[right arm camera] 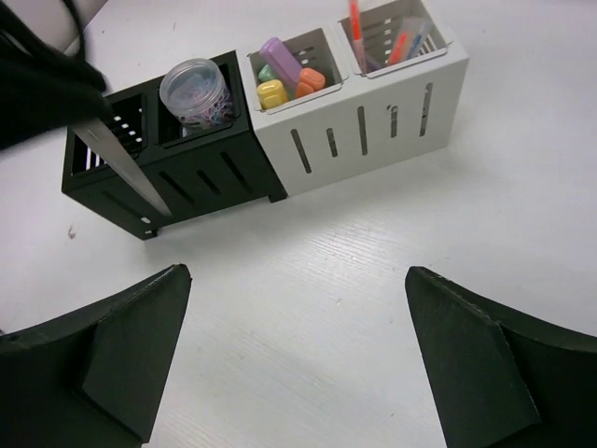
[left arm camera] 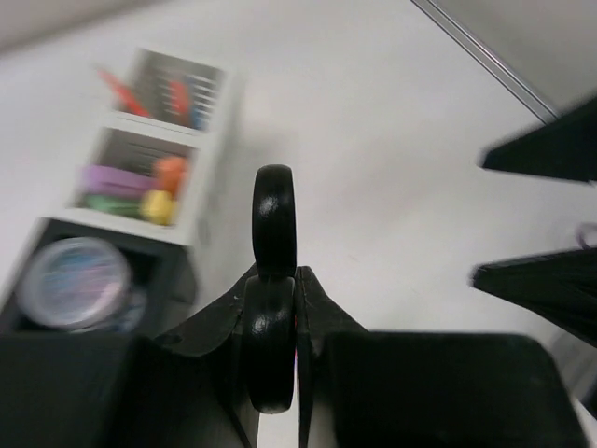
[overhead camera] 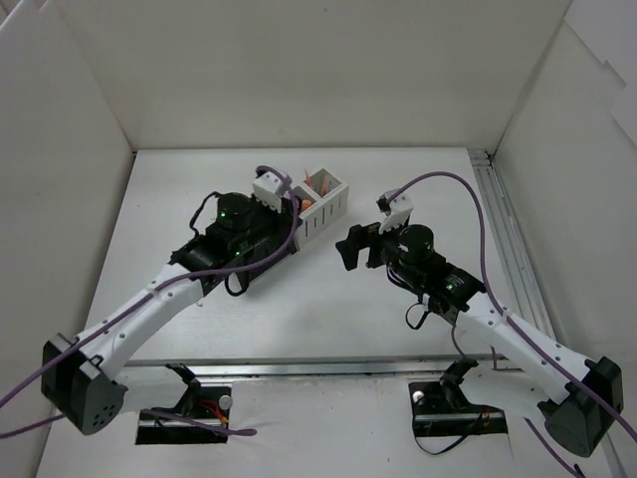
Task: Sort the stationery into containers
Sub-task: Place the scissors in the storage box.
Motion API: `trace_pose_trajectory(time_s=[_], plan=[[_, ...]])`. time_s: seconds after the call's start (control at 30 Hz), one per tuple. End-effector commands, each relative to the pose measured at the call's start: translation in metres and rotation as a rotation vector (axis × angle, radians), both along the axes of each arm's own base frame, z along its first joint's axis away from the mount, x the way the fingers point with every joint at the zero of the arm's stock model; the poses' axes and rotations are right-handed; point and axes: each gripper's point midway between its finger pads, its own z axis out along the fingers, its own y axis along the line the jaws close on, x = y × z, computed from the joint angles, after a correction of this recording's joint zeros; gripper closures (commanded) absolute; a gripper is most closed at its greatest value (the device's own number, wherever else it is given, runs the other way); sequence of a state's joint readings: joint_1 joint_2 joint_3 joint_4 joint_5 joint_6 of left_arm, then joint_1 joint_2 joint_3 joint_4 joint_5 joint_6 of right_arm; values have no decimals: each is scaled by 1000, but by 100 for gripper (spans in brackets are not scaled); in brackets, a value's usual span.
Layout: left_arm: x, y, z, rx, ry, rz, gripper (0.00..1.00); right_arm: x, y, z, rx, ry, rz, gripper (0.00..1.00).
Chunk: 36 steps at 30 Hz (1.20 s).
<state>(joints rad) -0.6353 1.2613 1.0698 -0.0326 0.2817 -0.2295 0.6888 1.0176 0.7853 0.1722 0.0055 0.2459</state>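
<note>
Clamped edge-on in left gripper [left arm camera: 276,291], handle loop of black-handled scissors [left arm camera: 274,219], blade [right arm camera: 121,170] slanting just before black end of containers [right arm camera: 373,126]. Likely stiff, light, slick steel with a sharp point; best gripped at the handle loops, as here. Right gripper [right arm camera: 298,350] splayed wide, empty.

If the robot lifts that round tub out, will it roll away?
On its side, probably: the tub looks round. Upright, as it sits now in the black compartment, it should stay put. Its smooth, clear wall may be slippery to grip.
</note>
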Motion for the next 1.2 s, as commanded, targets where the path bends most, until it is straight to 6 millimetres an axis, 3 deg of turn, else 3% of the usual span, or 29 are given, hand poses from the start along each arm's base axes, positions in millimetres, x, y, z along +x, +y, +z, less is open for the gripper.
trace_pose_trajectory(time_s=[0.0, 0.13, 0.23, 0.33, 0.5, 0.67, 1.1, 1.13, 1.17], plan=[[37, 78, 61, 4, -221, 379, 100, 9, -9, 24, 46, -73, -74, 2], [56, 147, 63, 64, -253, 679, 100, 8, -17, 19, 11, -79, -93, 2], [71, 183, 54, 125, -259, 815, 100, 8, -21, 16, 3, -83, -113, 2], [86, 198, 38, 138, -218, 860, 100, 9, -26, 16, -7, -92, -130, 2], [100, 196, 2, 104, -124, 842, 100, 9, -36, 12, -41, -86, -166, 2], [92, 188, -16, 65, -84, 806, 100, 8, -43, 8, -56, -79, -189, 2], [70, 183, -14, -2, -107, 751, 100, 7, -46, -4, -63, -59, -204, 2], [71, 183, -17, -4, -104, 751, 95, 7, -46, -4, -64, -58, -204, 2], [70, 183, -25, -1, -90, 752, 81, 6, -45, -4, -62, -57, -201, 2]])
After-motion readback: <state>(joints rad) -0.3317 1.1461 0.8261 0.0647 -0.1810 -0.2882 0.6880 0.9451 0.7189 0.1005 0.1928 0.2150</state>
